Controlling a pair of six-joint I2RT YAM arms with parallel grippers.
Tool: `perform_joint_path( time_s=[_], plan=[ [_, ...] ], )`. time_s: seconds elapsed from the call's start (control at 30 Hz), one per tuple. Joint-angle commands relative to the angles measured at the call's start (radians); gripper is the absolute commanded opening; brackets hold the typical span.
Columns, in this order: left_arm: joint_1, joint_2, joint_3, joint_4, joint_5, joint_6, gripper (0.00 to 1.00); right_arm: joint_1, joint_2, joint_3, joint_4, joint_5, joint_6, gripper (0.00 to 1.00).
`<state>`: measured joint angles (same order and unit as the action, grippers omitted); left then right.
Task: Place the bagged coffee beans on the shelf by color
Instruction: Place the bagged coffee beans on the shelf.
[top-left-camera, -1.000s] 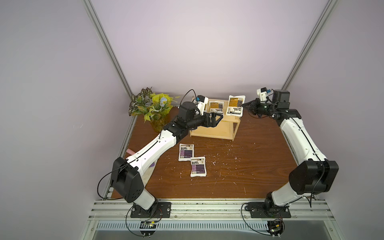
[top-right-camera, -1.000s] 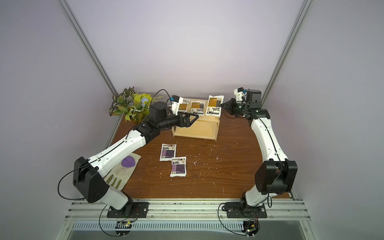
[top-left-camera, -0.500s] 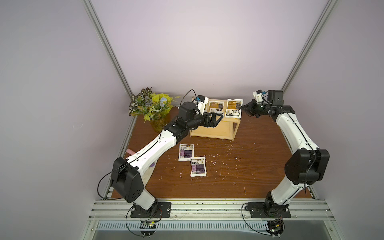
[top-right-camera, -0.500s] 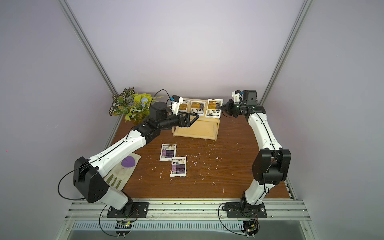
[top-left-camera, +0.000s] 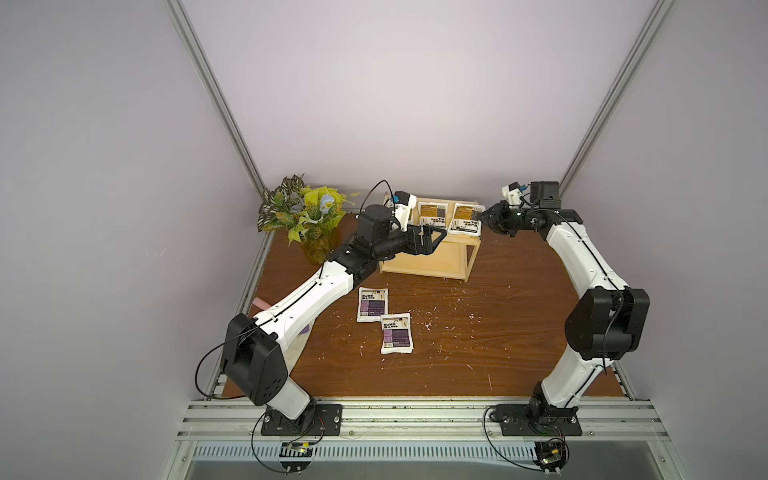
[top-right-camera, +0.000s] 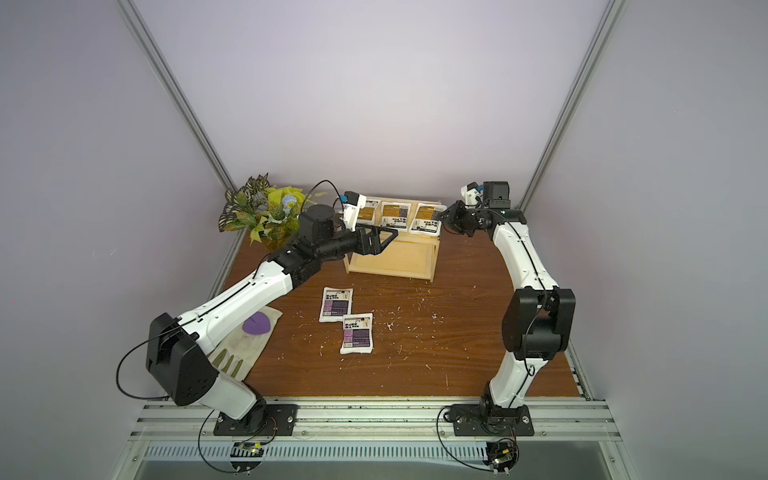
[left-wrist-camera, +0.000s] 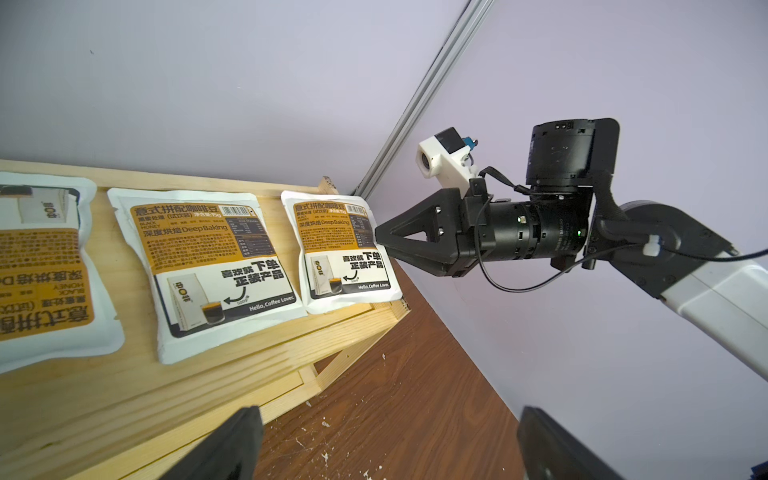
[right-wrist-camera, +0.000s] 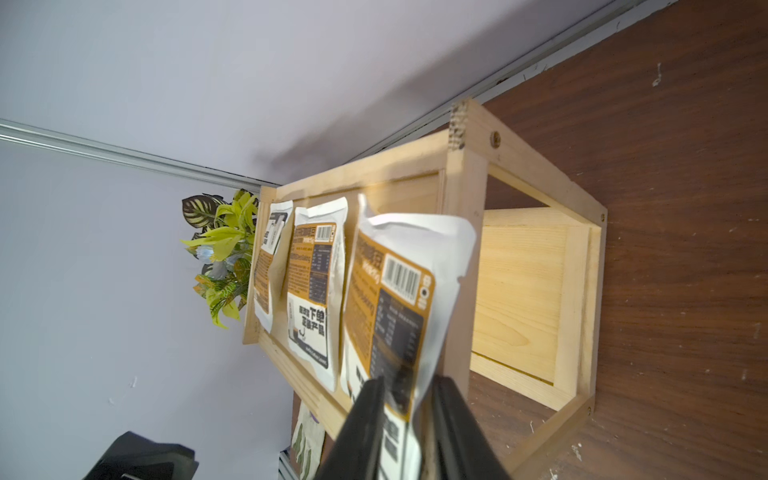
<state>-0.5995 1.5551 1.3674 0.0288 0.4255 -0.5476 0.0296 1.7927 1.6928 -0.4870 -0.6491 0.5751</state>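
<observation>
The pale wooden shelf (top-left-camera: 428, 262) stands at the back of the table. Three orange-labelled bagged coffee beans lie in a row on its top tier: left (top-right-camera: 366, 212), middle (top-right-camera: 395, 215), right (top-right-camera: 427, 218). My right gripper (top-left-camera: 482, 216) is at the right pouch's (right-wrist-camera: 386, 299) outer edge. Its jaws stand slightly apart with that edge between them, so it is open. Two purple-labelled pouches (top-left-camera: 372, 304) (top-left-camera: 397, 333) lie flat on the table in front. My left gripper (top-left-camera: 441, 237) hovers wide open and empty at the shelf's front left.
A potted plant (top-left-camera: 305, 216) fills the back left corner. A pale glove with a purple patch (top-right-camera: 249, 332) lies under my left arm. White crumbs dot the brown table (top-left-camera: 498, 332). The shelf's lower tier (right-wrist-camera: 523, 291) holds nothing, and the walls close in behind.
My right gripper brought the orange pouch down from a tilted hold onto the right end of the top tier, and its jaws have parted a little. The left arm has not moved.
</observation>
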Motion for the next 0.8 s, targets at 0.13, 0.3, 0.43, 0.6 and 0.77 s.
perform_joint_path(
  time_s=[0.13, 0.3, 0.43, 0.6, 0.77],
  plan=[
    [0.008, -0.015, -0.012, 0.041, 0.016, -0.014, 1.0, 0.0, 0.001, 0.085, -0.013, 0.018, -0.017, 0.37],
    [0.009, -0.021, -0.02, 0.048, 0.019, -0.018, 1.0, -0.001, -0.005, 0.106, -0.012, 0.02, -0.011, 0.39],
    [0.008, -0.022, -0.021, 0.049, 0.019, -0.016, 1.0, 0.006, 0.003, 0.113, -0.007, 0.016, -0.003, 0.39],
    [0.008, -0.024, -0.019, 0.048, 0.022, -0.014, 1.0, 0.022, 0.025, 0.129, -0.004, 0.017, 0.002, 0.39],
    [0.009, -0.027, -0.021, 0.045, 0.016, -0.011, 1.0, 0.041, 0.054, 0.155, -0.007, 0.022, 0.002, 0.39]
  ],
)
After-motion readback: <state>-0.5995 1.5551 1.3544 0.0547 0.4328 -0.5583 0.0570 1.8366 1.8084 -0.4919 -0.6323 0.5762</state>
